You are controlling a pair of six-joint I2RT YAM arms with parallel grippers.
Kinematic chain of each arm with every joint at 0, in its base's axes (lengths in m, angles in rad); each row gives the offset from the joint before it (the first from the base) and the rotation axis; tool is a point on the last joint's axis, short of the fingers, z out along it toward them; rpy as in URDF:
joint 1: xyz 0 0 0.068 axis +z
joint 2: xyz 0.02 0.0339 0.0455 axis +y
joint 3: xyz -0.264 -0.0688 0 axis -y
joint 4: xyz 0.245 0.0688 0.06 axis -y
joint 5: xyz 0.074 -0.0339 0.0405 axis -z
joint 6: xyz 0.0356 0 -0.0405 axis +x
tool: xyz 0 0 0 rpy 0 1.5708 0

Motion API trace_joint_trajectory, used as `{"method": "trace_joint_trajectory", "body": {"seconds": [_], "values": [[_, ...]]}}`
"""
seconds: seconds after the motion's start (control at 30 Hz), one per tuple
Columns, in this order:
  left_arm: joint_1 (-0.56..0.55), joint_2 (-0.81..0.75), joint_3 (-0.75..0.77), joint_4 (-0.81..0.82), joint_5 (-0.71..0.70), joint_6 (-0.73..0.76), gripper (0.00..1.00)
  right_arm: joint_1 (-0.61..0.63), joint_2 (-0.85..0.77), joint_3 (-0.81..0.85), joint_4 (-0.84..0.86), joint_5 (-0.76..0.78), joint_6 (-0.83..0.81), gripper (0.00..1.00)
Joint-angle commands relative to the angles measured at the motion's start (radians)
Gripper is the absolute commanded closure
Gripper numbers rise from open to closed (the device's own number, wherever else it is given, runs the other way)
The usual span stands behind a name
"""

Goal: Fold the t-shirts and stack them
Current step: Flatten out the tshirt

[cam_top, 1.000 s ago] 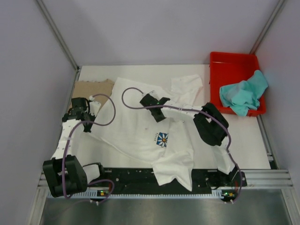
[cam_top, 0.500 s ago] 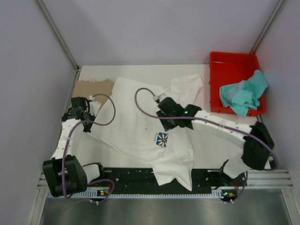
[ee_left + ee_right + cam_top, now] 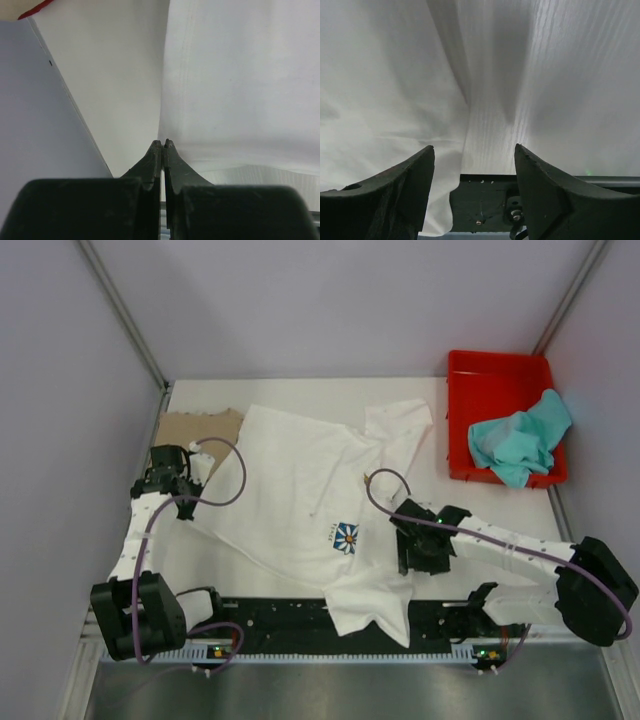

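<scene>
Your left fingers (image 3: pixel 154 162) are pinched together on the hem corner of the white t-shirt (image 3: pixel 290 490). Your right fingers (image 3: pixel 540 185) stand apart over its sleeve. It lies spread on the desk (image 3: pixel 300 392).

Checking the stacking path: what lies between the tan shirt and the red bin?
In the top view, the white daisy shirt covers most of that stretch; a narrow bare strip of table borders the red bin.
</scene>
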Motion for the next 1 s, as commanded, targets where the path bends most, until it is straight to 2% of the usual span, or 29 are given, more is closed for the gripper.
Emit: {"method": "trace_joint_trajectory", "body": {"seconds": [0.0, 0.07, 0.2, 0.23, 0.27, 0.33, 0.37, 0.4, 0.53, 0.67, 0.87, 0.97], "values": [[0.006, -0.017, 0.041, 0.001, 0.011, -0.005, 1.0, 0.024, -0.032, -0.067, 0.163, -0.11, 0.109, 0.36], [0.007, -0.017, 0.044, 0.001, 0.009, -0.008, 1.0, 0.024, 0.026, -0.089, 0.263, -0.159, 0.118, 0.36], [0.006, -0.019, 0.047, -0.005, 0.005, -0.008, 1.0, 0.035, 0.133, -0.094, 0.294, -0.16, 0.106, 0.41], [0.006, -0.017, 0.047, -0.004, 0.002, -0.006, 1.0, 0.035, 0.141, -0.097, 0.295, -0.158, 0.101, 0.49], [0.004, -0.016, 0.049, -0.004, -0.001, -0.006, 1.0, 0.035, 0.137, -0.1, 0.297, -0.157, 0.101, 0.66], [0.006, -0.013, 0.053, -0.008, 0.002, -0.006, 1.0, 0.033, 0.095, -0.103, 0.326, -0.19, 0.104, 0.89], [0.007, -0.013, 0.058, -0.015, 0.009, -0.008, 1.0, 0.029, 0.063, -0.104, 0.341, -0.212, 0.106, 0.97], [0.006, -0.013, 0.064, -0.022, 0.021, -0.009, 1.0, 0.023, 0.022, -0.104, 0.351, -0.233, 0.118, 1.0], [0.006, -0.014, 0.089, -0.042, 0.037, -0.014, 1.0, -0.032, -0.167, -0.106, 0.316, -0.25, 0.141, 1.0], [0.006, -0.017, 0.103, -0.059, 0.077, -0.011, 1.0, -0.098, -0.325, -0.071, 0.216, -0.174, 0.102, 1.0], [0.004, -0.042, 0.17, -0.156, 0.305, -0.009, 1.0, -0.14, -0.31, 0.112, 0.125, -0.169, -0.026, 1.0], [0.004, -0.056, 0.217, -0.202, 0.302, -0.009, 1.0, -0.181, -0.319, 0.198, 0.038, -0.145, -0.075, 1.0]]}}
